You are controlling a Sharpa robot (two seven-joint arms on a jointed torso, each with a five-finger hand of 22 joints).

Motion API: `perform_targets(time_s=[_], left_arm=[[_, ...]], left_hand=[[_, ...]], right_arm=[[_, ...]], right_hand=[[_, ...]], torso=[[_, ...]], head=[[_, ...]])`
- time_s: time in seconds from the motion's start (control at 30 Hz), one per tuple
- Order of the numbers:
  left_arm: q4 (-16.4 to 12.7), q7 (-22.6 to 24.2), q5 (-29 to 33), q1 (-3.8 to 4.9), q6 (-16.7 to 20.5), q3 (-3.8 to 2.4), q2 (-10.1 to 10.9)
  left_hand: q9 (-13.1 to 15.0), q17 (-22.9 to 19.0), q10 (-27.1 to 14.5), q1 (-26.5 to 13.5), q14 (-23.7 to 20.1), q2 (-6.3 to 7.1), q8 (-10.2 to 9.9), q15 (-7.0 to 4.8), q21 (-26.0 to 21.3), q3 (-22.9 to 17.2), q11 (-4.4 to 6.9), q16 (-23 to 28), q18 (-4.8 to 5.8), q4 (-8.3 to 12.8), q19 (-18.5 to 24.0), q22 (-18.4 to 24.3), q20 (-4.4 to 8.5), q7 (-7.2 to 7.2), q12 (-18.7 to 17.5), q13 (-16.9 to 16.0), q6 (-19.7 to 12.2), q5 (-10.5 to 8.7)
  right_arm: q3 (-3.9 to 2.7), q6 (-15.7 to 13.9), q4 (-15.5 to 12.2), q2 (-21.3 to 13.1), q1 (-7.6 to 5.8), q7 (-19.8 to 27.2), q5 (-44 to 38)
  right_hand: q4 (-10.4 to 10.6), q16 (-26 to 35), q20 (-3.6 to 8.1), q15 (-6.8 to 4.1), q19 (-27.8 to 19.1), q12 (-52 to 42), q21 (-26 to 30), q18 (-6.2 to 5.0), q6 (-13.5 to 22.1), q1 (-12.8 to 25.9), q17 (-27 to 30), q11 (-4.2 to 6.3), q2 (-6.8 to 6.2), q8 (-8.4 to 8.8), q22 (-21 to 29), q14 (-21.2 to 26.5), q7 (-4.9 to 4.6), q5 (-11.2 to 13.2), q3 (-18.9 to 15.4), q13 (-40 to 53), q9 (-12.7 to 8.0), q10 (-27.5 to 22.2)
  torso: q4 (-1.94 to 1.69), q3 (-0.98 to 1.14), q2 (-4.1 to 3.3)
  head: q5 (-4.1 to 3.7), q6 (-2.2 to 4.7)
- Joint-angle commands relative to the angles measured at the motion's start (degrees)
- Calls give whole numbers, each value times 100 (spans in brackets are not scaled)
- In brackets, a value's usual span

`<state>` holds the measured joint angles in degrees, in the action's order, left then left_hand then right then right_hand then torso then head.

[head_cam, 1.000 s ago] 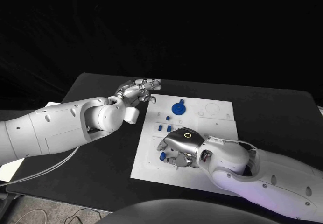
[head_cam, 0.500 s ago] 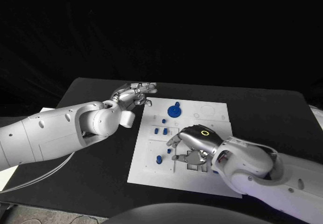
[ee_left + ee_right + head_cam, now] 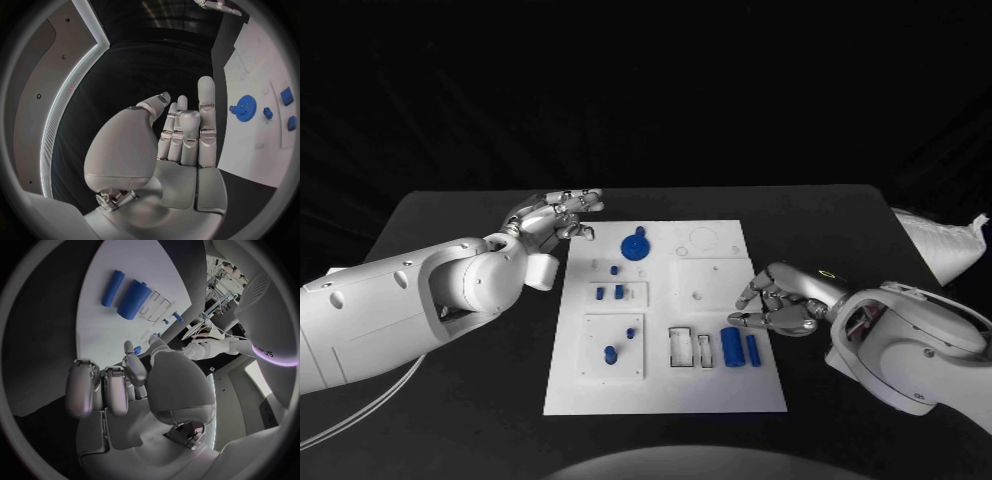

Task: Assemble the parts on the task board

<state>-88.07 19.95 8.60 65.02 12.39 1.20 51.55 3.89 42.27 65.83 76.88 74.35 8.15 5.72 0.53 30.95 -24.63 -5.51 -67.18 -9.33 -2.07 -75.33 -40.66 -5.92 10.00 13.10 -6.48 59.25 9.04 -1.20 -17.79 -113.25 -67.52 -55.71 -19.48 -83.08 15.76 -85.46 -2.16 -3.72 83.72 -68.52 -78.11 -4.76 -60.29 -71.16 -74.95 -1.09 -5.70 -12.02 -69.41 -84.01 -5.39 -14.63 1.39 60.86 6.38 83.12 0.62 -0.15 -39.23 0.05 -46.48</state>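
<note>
The right hand (image 3: 783, 300) hung just off the board's right edge, fingers curled inward and grasping nothing. Beside its fingertips, on the board (image 3: 661, 390), lay two blue cylinders (image 3: 741, 347) side by side, the thicker one nearer a pair of empty rectangular slots (image 3: 691, 346). The left hand (image 3: 557, 217) hovered over the counter (image 3: 444, 215) by the board's far left corner, fingers partly bent, one curled in more than the rest, holding nothing. Near it a blue gear (image 3: 638, 244) sat at the board's far end. Smaller blue parts (image 3: 609, 293) stood in a recessed frame below the gear, and two more (image 3: 619, 343) lay in a second frame nearer the robot
</note>
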Motion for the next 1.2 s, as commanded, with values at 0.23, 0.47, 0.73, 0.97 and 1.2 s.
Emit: perform_targets(time_s=[0.23, 0.47, 0.73, 0.97, 1.2], left_arm=[[3, 34, -28, 2, -106, 19, -10], [7, 35, -31, 2, -104, 30, 14], [14, 31, -36, 1, -107, 37, 27], [24, 26, -37, 1, -110, 39, 31], [28, 21, -37, 1, -116, 40, 32]], left_hand=[[-2, -21, -47, 0, -39, -43, 7, -4, -25, 31, 7, 20, -103, 8, 25, 8, -3, 0, 22, -7, -22, -33], [-2, -21, -47, 0, -39, -43, 7, -4, -25, 31, 7, 20, -103, 8, 25, 8, -3, 0, 22, -7, -22, -33], [-2, -21, -47, 0, -39, -43, 7, -4, -25, 31, 7, 20, -103, 8, 25, 8, -3, 0, 22, -7, -22, -33], [-2, -21, -47, 0, -39, -43, 7, -4, -25, 31, 7, 20, -103, 8, 25, 8, -3, 0, 22, -7, -22, -33], [-2, -21, -47, 0, -39, -43, 7, -4, -25, 31, 7, 20, -103, 8, 25, 8, -3, 0, 22, -7, -22, -33]], right_arm=[[37, 118, -112, -2, 196, -1053, -235], [42, 285, -96, 115, 286, -1272, -565], [43, 263, -121, 266, 338, -1280, -840], [43, 293, -133, 300, 351, -1274, -956], [43, 526, -79, 378, 387, -1299, -1067]], right_hand=[[81, -139, 7, 4, 95, -1540, -158, 109, 79, 215, -797, 62, 228, -314, -217, -474, 26, -144, -480, 2162, 169, 315], [85, -181, 11, 0, 110, -1715, -204, 121, 112, 295, -885, 68, 270, -388, -290, -488, 34, -133, -630, 2390, 225, 418], [78, -199, 12, -2, 121, -1743, -231, 129, 120, 291, -925, 71, 266, -426, -336, -494, 39, -140, -693, 2430, 253, 434], [74, -211, 13, -4, 128, -1751, -248, 134, 116, 274, -950, 75, 261, -452, -362, -498, 44, -145, -725, 2442, 272, 439], [74, -215, 14, -6, 130, -1755, -255, 136, 109, 264, -958, 78, 262, -471, -375, -500, 48, -145, -742, 2449, 285, 441]], torso=[[78, -28, 4], [69, -33, 4], [79, -34, 2], [84, -35, -2], [80, -37, 1]], head=[[-130, -6], [-81, -21], [-34, -43], [-26, -57], [-25, -73]])
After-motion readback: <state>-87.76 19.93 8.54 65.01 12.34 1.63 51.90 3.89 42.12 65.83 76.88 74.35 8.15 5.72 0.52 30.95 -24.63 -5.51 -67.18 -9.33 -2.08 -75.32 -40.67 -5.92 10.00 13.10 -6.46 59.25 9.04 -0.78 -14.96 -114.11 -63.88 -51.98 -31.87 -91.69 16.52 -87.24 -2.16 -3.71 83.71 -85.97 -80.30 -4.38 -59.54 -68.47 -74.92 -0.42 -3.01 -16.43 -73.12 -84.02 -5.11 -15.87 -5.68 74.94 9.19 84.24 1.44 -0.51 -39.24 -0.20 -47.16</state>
